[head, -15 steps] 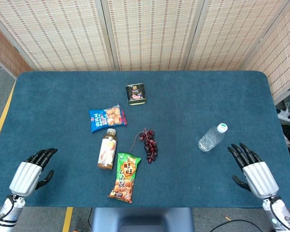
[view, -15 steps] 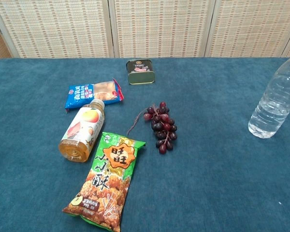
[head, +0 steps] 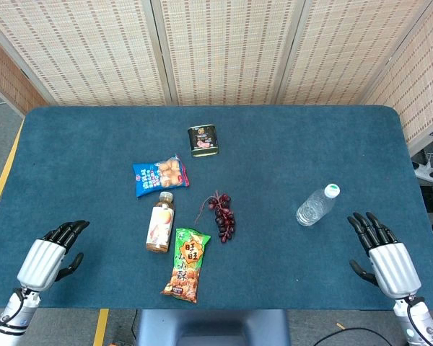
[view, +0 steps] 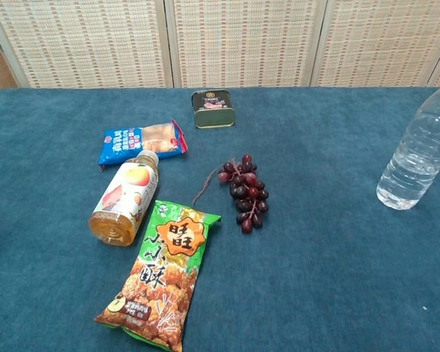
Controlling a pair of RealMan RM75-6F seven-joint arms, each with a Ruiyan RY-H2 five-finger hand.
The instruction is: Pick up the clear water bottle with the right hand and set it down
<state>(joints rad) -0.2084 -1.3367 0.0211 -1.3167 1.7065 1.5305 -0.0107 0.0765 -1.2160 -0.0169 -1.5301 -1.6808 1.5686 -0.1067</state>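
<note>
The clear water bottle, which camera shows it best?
The head view: the whole clear water bottle shows, white cap included, standing apart from the right robot hand. The chest view enlarges its ribbed body but cuts the top off at the frame edge.

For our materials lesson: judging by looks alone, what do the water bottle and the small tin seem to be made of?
Water bottle: likely thin clear plastic, glossy; the table shows through its ribbed wall.
Small tin: probably metal with a printed label; rigid, rounded corners, slight sheen.
</note>
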